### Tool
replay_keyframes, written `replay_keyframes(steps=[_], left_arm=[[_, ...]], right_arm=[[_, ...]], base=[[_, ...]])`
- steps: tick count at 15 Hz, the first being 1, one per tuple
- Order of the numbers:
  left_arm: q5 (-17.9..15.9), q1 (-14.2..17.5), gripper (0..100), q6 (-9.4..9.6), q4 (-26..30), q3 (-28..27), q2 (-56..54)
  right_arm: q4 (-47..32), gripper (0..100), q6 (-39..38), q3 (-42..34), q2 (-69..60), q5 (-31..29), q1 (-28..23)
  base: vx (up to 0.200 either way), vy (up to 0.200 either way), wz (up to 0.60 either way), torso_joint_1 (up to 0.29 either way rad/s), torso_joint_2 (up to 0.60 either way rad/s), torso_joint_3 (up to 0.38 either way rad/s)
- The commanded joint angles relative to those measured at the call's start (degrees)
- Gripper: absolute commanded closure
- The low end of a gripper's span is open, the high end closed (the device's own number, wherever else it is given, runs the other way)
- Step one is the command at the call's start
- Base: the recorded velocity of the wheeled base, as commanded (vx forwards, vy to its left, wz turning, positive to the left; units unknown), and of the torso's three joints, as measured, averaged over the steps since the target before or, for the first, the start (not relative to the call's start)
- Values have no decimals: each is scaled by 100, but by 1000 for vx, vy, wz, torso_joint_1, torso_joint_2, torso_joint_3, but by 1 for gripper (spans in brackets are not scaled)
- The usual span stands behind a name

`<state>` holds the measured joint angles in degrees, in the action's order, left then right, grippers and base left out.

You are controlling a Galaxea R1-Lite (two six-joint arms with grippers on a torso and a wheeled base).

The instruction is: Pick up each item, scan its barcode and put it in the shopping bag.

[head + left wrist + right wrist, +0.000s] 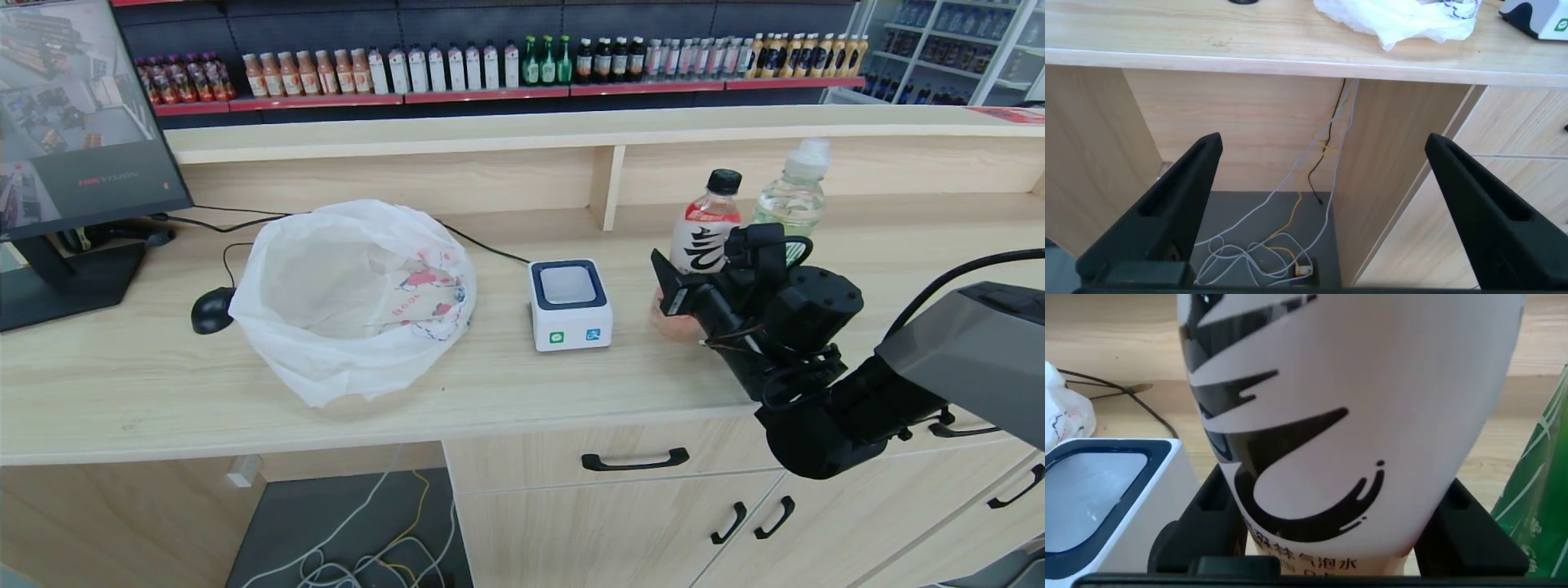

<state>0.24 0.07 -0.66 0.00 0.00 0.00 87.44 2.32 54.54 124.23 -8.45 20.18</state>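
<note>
Left end effector point(1323, 147): hangs nearest, below the worktop's point(122, 384) front edge and well to the bag side of the scanner point(570, 304). Its fingers are spread wide with nothing between them. It looks parked low to leave the surface free for the other arm.

Right end effector point(702, 269): just beside the scanner, on the side away from the bag. Its fingers are pressed against both flanks of the pink bottle point(704, 237) at label height, probably so the bottle can be carried upright.

Pink bottle: upright, black cap on top. Its base seems to rest on the worktop close beside the scanner, so lifting looks like the step in hand.

Scanner: a white box with its window facing up. It sits between bottle and bag, so an item can pass over it on the way across.

Shopping bag point(351, 294): on the scanner's other side and near it, with the mouth rolled open and facing up to take a drop from above.

Clear bottle point(790, 200): just behind the pink bottle and farther from the scanner. It waits upright and could be knocked during the lift.

Mouse point(212, 310): beyond the bag from the scanner, touching the bag's edge.

Monitor point(73, 114): farther that way, at the worktop's end.

Drinks shelf point(490, 90): far behind the scanner.
</note>
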Motion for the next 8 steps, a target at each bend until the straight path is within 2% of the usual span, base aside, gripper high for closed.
replay_keyframes(steps=[1, 8], left_arm=[[2, 1, 0, -4, 0, 0, 0], [2, 1, 0, -4, 0, 0, 0]], right_arm=[[27, 100, -21, -93, -84, 1, 4], [27, 100, -47, -145, -295, 1, 30]], base=[[0, 0, 0, 0, 0, 0], [0, 0, 0, 0, 0, 0]])
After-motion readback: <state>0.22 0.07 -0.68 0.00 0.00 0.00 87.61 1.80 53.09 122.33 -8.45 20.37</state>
